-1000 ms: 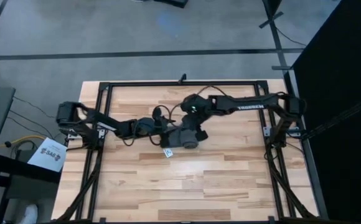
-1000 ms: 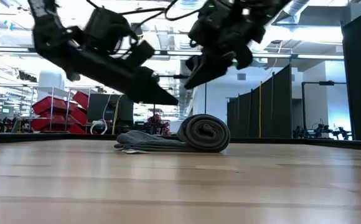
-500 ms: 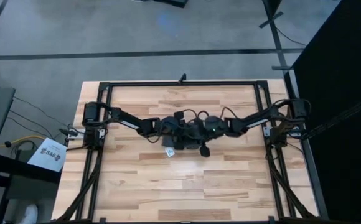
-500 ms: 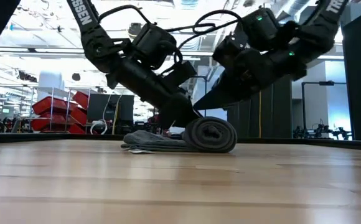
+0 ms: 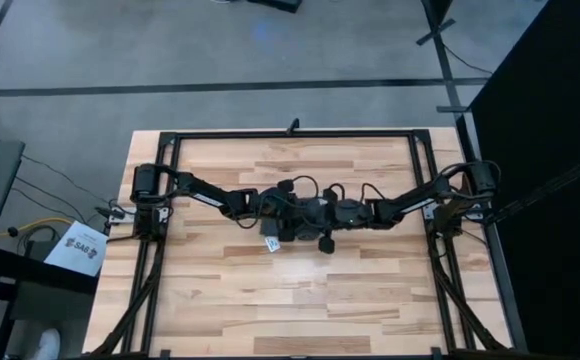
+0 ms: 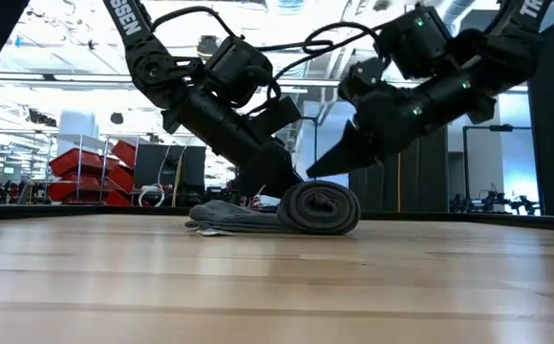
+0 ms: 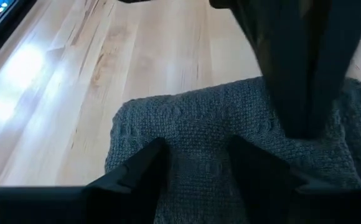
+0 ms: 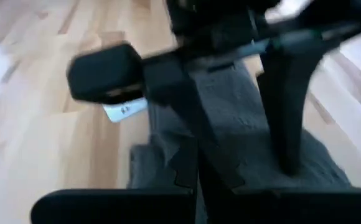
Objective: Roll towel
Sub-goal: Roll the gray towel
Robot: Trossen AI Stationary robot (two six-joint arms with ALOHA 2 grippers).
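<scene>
Mid-table, rolled towel (image 6: 320,207) lies under both claws' tips.

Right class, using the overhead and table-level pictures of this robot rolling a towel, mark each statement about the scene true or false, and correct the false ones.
1. The towel is partly rolled, with a flat tail beside the roll. True.
2. The towel lies on a wooden table. True.
3. The towel is bright red. False: it is dark grey.
4. Both grippers are parked at the table's outer edges, far from the towel. False: the left gripper and right gripper meet at the towel near the table's middle.
5. A small white tag shows at the towel's edge. True.
6. The towel hangs in the air. False: it rests on the table.
</scene>
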